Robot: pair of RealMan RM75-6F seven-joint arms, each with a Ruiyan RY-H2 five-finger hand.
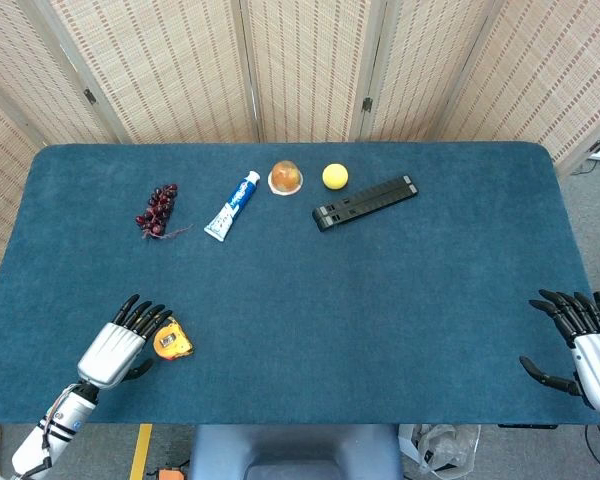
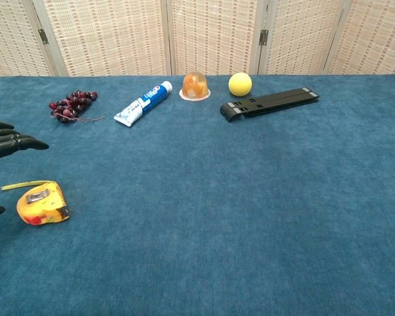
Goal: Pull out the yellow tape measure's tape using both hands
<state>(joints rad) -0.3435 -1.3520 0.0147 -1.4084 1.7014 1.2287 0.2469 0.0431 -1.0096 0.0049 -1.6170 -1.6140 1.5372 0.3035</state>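
The yellow tape measure (image 1: 172,341) lies flat near the table's front left, a short bit of tape sticking out; the chest view shows the tape measure (image 2: 43,203) with its tape tip pointing left. My left hand (image 1: 122,342) hovers just left of it, fingers spread and holding nothing; only its dark fingertips (image 2: 13,143) enter the chest view at the left edge. My right hand (image 1: 582,340) stays open at the table's front right corner, far from the tape measure, and does not show in the chest view.
Along the back lie a bunch of grapes (image 1: 157,210), a toothpaste tube (image 1: 232,205), an orange jelly cup (image 1: 285,178), a yellow ball (image 1: 334,176) and a black folding stand (image 1: 365,202). The blue cloth (image 1: 360,300) covers the table.
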